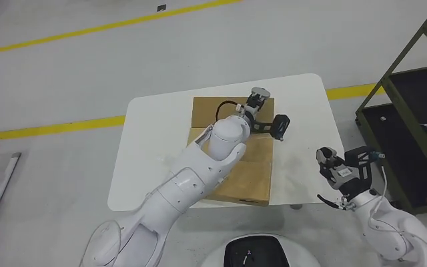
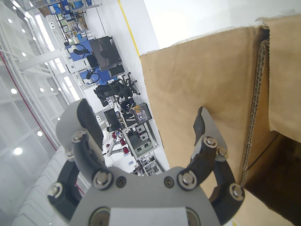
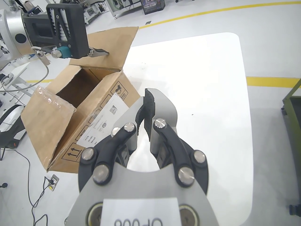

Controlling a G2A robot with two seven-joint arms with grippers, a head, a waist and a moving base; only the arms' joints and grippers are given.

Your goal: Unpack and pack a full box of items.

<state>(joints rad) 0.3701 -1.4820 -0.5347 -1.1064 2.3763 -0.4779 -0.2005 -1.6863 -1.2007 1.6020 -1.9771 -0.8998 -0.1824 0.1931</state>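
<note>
Cardboard box [image 1: 257, 175] sits mid-table [image 1: 160, 133], upright, top open. The far flap [image 3: 112, 45] stands up and the near flap [image 3: 47, 114] tilts outward with tape scraps on its edge. There's a white label [image 3: 103, 121] on the side facing the right arm. The inside is dark and I can't tell what's in it, or if anything is.

The left gripper [image 2: 141, 109] is up at the far flap with its fingers spread wide. One fingertip [image 3: 103, 52] touches the flap's inner face. The other is up above the flap edge, not on the cardboard as far as I can see, so this is not a clamp. It looks more like a push or a hold-back on that flap.

The right gripper [image 3: 145, 99] hangs off to the box's right, over the table near its edge and well apart from the box. Its pads are together with nothing between them.

Progress looks early to me. The box is open or nearly so, and the flap handling is about finished. I see no item in either gripper. So taking the contents out is all left to do, then putting them back and folding the flaps down. The far flap may spring back once the finger lets go.
</note>
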